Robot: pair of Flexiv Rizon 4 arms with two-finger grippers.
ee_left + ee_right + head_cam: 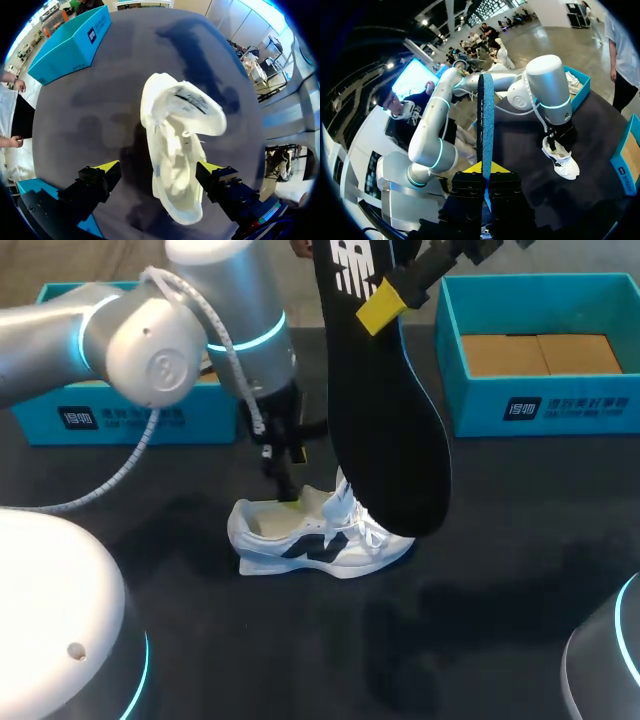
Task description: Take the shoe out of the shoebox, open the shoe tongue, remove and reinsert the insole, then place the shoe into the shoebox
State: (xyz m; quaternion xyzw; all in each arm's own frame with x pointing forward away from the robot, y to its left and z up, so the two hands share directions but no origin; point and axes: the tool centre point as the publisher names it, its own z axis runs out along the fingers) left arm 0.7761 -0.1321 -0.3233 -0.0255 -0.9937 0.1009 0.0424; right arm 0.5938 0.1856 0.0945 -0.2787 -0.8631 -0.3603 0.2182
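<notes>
**Step in hand: insole out, reinsertion not yet begun.** The right gripper is clamped on the black insole, which hangs high over the middle of the table. The white shoe lies below it, toe to the right. The teal shoebox stands at the far right.

The left gripper is moving over the shoe's opening with its fingers spread (no squeeze is evident).

The next move probably calls for lowering the insole toe-first along the shoe's length and keeping the opening clear.

- **Left wrist view:** this view looks into the shoe, showing the tongue lifted.
- **Right wrist view:** only this view shows the insole edge-on between the closed fingers.
- **Head view:** the insole hides part of the shoe.
</notes>
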